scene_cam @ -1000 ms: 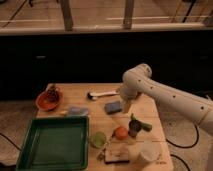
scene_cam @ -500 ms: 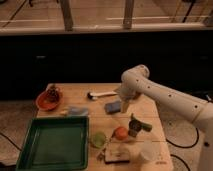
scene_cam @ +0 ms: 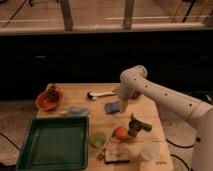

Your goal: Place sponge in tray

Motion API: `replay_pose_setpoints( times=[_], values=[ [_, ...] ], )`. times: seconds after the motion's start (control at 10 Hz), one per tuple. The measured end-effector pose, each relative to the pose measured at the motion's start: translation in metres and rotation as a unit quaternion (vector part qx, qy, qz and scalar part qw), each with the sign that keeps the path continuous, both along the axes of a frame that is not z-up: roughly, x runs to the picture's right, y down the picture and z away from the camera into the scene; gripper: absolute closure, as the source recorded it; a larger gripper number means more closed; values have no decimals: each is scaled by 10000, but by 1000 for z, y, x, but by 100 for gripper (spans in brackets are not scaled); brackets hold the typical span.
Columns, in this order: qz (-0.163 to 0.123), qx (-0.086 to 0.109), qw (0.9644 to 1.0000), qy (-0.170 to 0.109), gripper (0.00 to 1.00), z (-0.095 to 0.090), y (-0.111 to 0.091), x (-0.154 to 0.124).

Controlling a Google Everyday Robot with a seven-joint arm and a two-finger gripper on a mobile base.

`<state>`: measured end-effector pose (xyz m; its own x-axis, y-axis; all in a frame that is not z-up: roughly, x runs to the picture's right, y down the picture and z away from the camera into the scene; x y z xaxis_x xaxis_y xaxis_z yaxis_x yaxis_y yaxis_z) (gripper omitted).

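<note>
We see the gripper point(scene_cam: 123, 106) lowered over the middle of the tabletop point(scene_cam: 152, 110), fingers apart, just right of the sponge point(scene_cam: 112, 107). The sponge lies flat on the tabletop. The tray point(scene_cam: 52, 146) sits well apart from it, at the front left.

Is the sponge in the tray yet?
No. The sponge lies on the table, outside the tray, with the gripper right beside it.
</note>
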<state>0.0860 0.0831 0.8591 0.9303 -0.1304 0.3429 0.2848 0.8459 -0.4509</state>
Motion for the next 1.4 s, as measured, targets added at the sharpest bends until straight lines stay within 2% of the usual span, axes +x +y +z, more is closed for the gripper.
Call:
replay_pose_setpoints(
  times=[1.0,1.2,1.4],
  values=[
    [1,-158,9999,-70,20,27,19,-5],
    [31,-182,9998,-52,27,31,23,-5],
    [52,-204,9998,-40,27,33,26,-6]
  ],
)
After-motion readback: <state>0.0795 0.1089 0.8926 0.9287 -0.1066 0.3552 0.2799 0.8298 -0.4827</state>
